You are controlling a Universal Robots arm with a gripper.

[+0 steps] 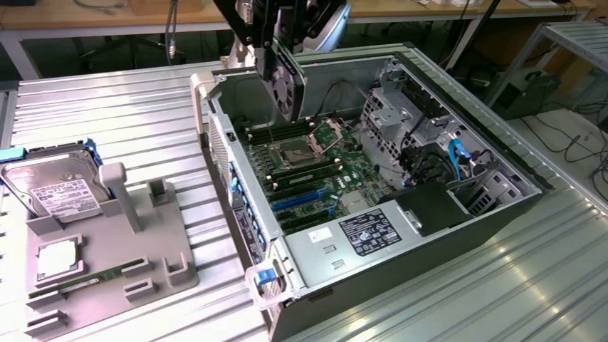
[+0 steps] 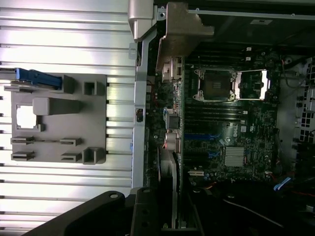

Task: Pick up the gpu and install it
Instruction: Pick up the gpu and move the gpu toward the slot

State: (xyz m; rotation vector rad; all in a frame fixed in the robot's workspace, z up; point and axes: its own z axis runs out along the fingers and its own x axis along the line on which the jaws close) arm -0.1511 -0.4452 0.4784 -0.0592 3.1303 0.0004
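The gpu (image 1: pixel 285 84) hangs upright above the open computer case (image 1: pixel 475 153), its black fan shroud facing the exterior view's left, over the case's back corner. My gripper (image 1: pixel 276 51) is shut on its upper edge. In the wrist view the gpu (image 2: pixel 174 152) shows edge-on, running away from my gripper (image 2: pixel 173 211) to its pale metal bracket (image 2: pixel 184 29). Beyond it lies the green motherboard (image 2: pixel 231 132) with its blue slots (image 2: pixel 202 138). The card is off the board and sits in no slot.
A grey parts holder (image 1: pixel 105 249) lies on the ribbed metal table to the exterior view's left of the case. It carries a silver hard drive (image 1: pixel 53 192), a processor (image 1: pixel 57 260) and a green memory stick (image 1: pixel 81 285). A power supply (image 1: pixel 366 231) and cables fill the case's near end.
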